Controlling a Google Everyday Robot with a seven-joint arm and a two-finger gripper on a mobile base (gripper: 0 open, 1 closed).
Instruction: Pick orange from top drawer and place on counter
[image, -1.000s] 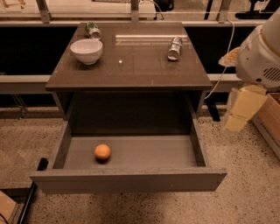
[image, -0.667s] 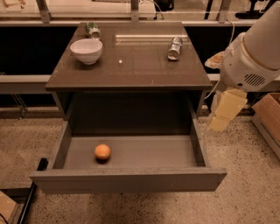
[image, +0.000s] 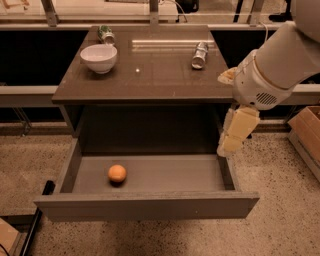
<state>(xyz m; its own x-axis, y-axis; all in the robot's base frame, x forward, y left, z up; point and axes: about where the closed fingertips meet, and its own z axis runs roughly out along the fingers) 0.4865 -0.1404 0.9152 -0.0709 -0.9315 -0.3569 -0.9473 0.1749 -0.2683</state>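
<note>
The orange (image: 117, 173) lies on the floor of the open top drawer (image: 150, 206), in its left half. The drawer is pulled out from under the dark-brown counter (image: 150, 75). My gripper (image: 229, 144) hangs pointing down at the right, over the drawer's right wall, well to the right of the orange and above it. It holds nothing that I can see. The white arm (image: 275, 65) reaches in from the upper right.
On the counter stand a white bowl (image: 98, 58) at the back left, a green can (image: 105, 34) behind it, and a silver can (image: 199, 54) lying at the back right. A cardboard box (image: 306, 132) sits on the floor at the far right.
The arm and gripper have moved left and down, from beside the cabinet to over the drawer's right wall. The orange and the drawer have not moved.
</note>
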